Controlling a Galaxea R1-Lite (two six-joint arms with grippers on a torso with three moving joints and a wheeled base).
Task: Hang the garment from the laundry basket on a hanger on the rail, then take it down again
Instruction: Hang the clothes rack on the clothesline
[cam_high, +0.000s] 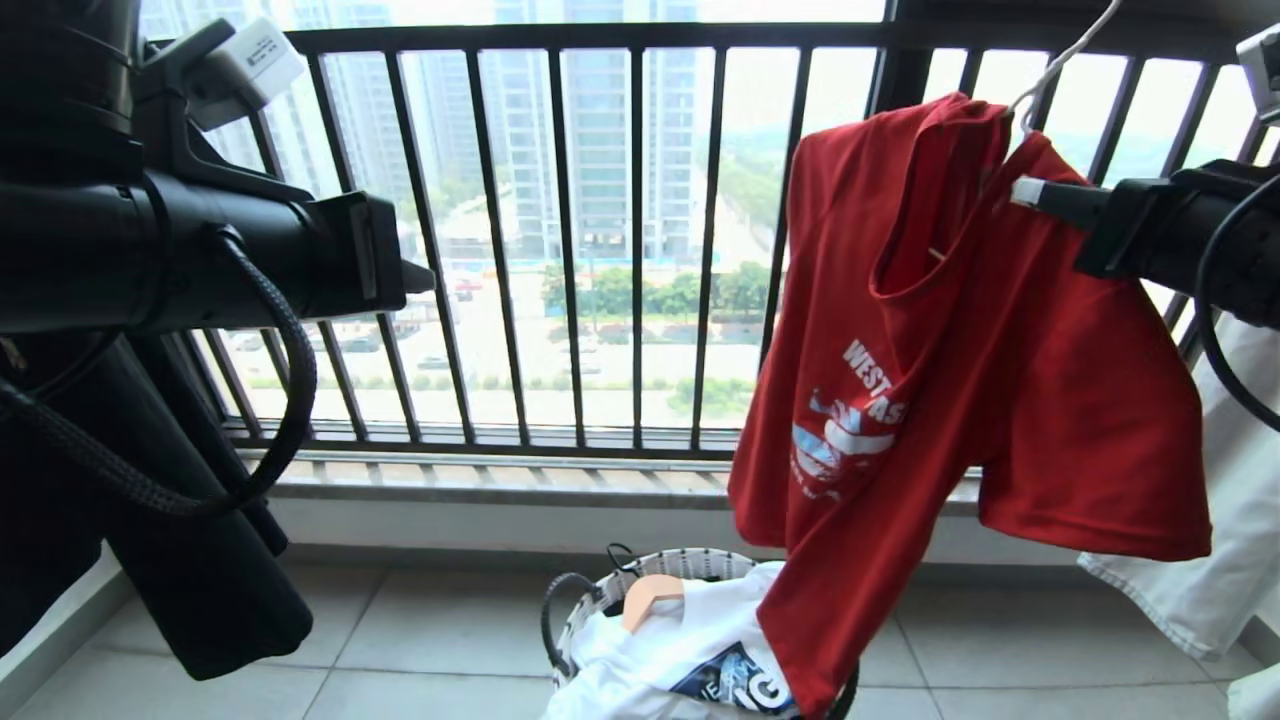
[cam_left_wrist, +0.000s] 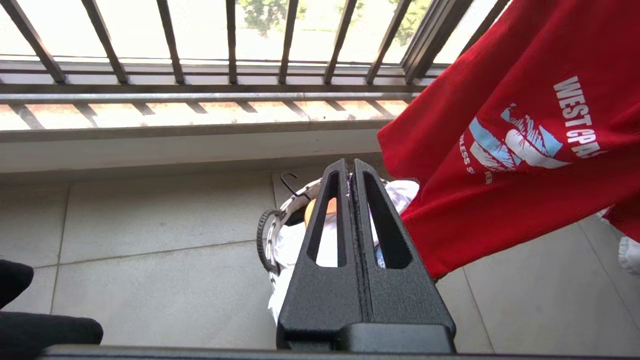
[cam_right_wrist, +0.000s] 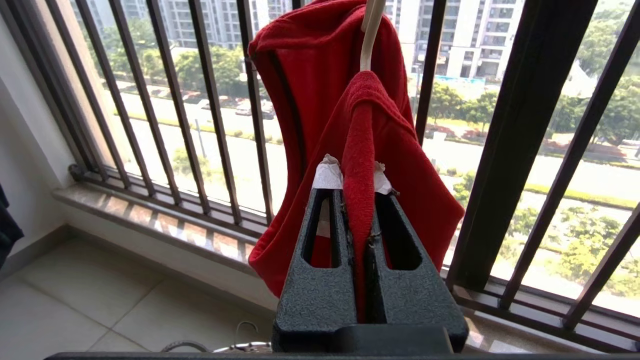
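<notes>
Carrying red short-sleeved T-shirt (cam_high: 1000, 400) on thin off-white wire hanger (cam_high: 1060, 60) | right gripper (cam_right_wrist: 352, 192) clamped on its shoulder above round white-rimmed laundry basket (cam_high: 600, 600) | left gripper (cam_left_wrist: 350, 170) closed, empty | next, probably: steady lift toward rail.

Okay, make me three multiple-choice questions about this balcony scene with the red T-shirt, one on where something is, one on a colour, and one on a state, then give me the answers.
1. Where is the laundry basket?
A. On the tiled floor below the red T-shirt
B. On the window sill
C. Held in the left gripper

2. What colour is the shirt lying in the basket?
A. Black
B. White with a printed graphic
C. Green

3. What is the state of the right gripper?
A. Open and empty
B. Shut with nothing in it
C. Shut on the red T-shirt's fabric

Answers:
1 A: the head view shows the basket on the floor, under the T-shirt's hem.
2 B: a white printed shirt fills the basket.
3 C: the right wrist view shows a red fold pinched between the jaws, below the off-white hanger.
</notes>
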